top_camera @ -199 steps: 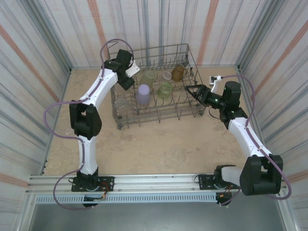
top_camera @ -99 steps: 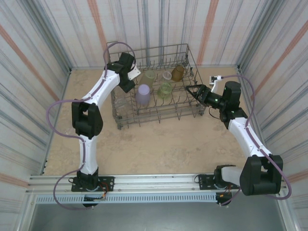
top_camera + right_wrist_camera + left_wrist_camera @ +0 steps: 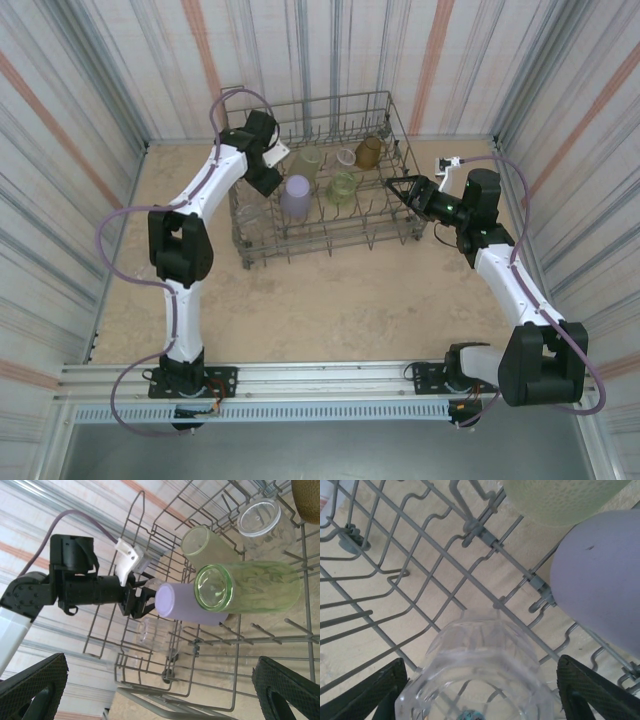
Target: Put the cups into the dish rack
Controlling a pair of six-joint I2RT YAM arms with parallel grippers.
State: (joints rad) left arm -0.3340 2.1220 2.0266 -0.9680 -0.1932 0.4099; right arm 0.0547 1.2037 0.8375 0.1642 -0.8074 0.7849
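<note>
With left hand [image 3: 266, 178] spread astride clear cup [image 3: 480, 670] in dish rack [image 3: 330, 115], seemingly free of it, lift straight up, clear of lavender cup [image 3: 600, 580]; hold open, empty right hand [image 3: 392, 190] aside.

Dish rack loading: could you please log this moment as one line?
left fingers: open, astride clear cup in dish rack | right fingers: open, empty, beside rack

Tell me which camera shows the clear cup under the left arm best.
Left wrist: the clear cup sits close up between the left fingers, over the dish rack wires. Right wrist shows it small, between the left fingers, partly behind the lavender cup; top external gives a faint glint at the rack's left end.
</note>
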